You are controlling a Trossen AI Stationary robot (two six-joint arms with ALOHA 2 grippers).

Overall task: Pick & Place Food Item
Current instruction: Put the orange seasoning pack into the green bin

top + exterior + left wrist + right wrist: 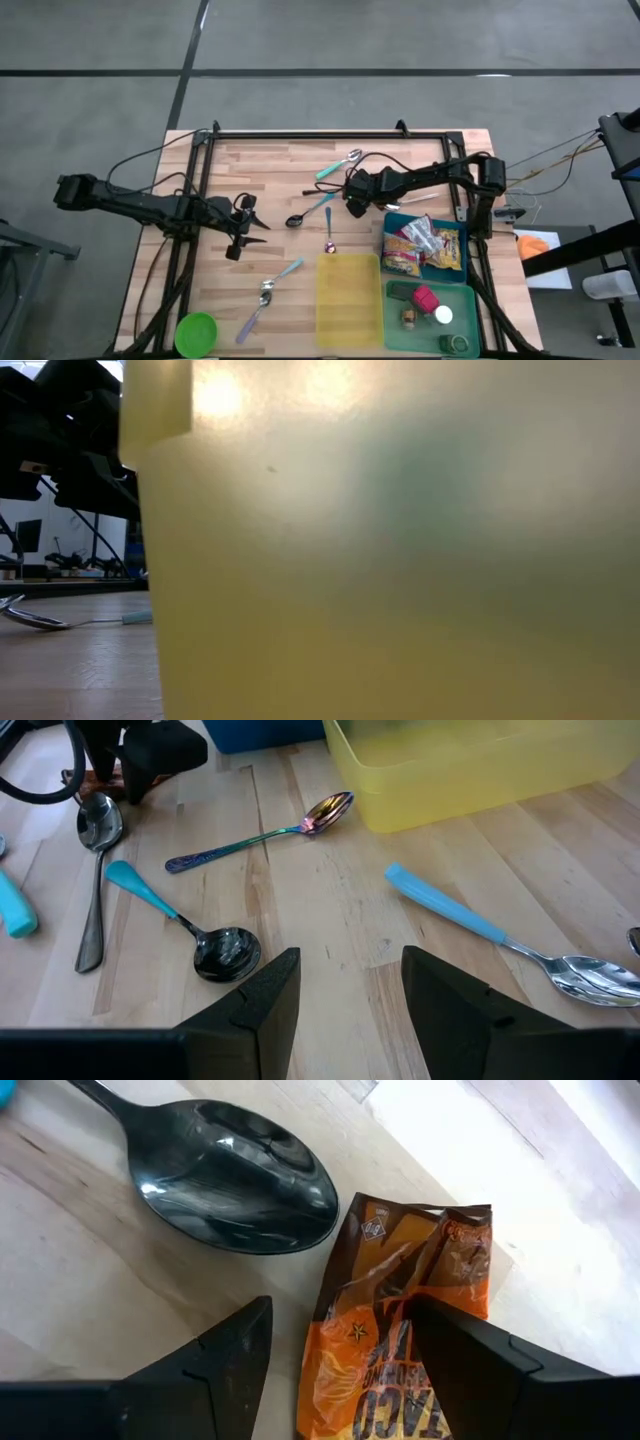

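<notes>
Right tool (335, 1365) at about one o'clock of the table's middle in the high view, low over the light wooden slatted table (270, 190), fingers apart and straddling the crinkled orange snack packet (405, 1320), not yet pinched on it. Packet lying flat on the wood, just beside the bowl of a dark polished metal spoon (235, 1175), at eleven o'clock of the packet in the right wrist view. Best done by lowering until both fingertips reach the table either side of the foil, then closing slowly on the middle of the packet, not on a loose corner, since thin wrapper probably slips or tears. Worth keeping clear of the spoon so it is not dragged along. Lift straight up before travelling, likely toward the translucent yellow plastic bin (348, 298) at five o'clock or the teal tray of snack bags (393, 221) beside it; which one is meant cannot be told. Left tool (345, 995) waiting at nine o'clock, fingers apart and empty above bare wood, near a blue-handled spoon (495, 935).
</notes>
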